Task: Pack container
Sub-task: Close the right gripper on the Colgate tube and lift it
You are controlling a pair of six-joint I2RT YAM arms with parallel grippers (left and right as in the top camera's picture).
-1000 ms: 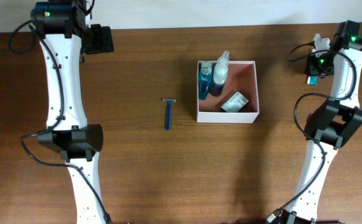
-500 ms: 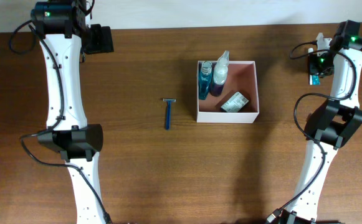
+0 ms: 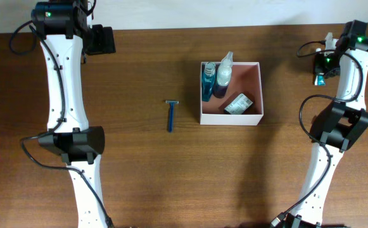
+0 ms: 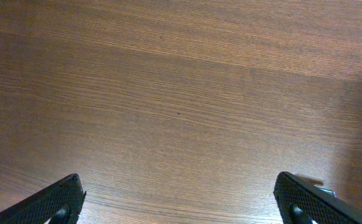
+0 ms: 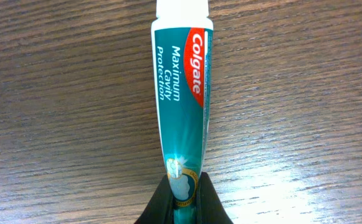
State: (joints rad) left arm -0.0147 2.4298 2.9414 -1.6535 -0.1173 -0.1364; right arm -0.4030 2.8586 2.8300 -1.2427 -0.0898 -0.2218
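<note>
Since a second ago the right hand [image 5: 181,194] has turned slightly in place and closed. Its two fingers are pinched shut on the body of a Colgate toothpaste tube [image 5: 181,93], whose white cap points away from the wrist.

That tube looks light, with soft walls that would dent or ooze under a hard squeeze and a glossy, probably slippery skin. The stiff crimp at its tail seems the safest hold.

The left hand [image 4: 181,202] is spread wide and holds nothing, over bare wood at the far left.

The container [image 3: 231,118] sits right of centre, well apart from both hands. It looks thin-walled and light, so a knock could slide it. A blue bottle [image 3: 207,83], a spray bottle [image 3: 223,73] and a small carton [image 3: 239,104] are inside. A blue razor [image 3: 170,115] lies on the counter to the container's left.
</note>
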